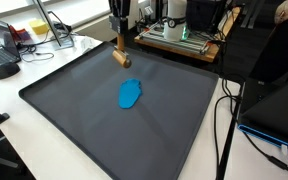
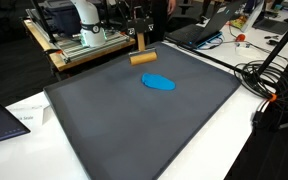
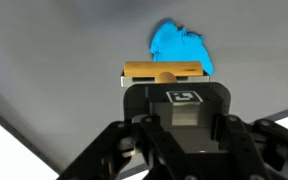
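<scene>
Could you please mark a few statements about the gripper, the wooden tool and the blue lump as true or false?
1. The gripper is shut on the wooden tool. True.
2. The wooden tool sits on top of the blue lump. False: they are apart, and the tool is near the mat's far edge.
3. The blue lump lies on the dark mat. True.
4. Two blue lumps lie on the mat. False: only one does.
</scene>
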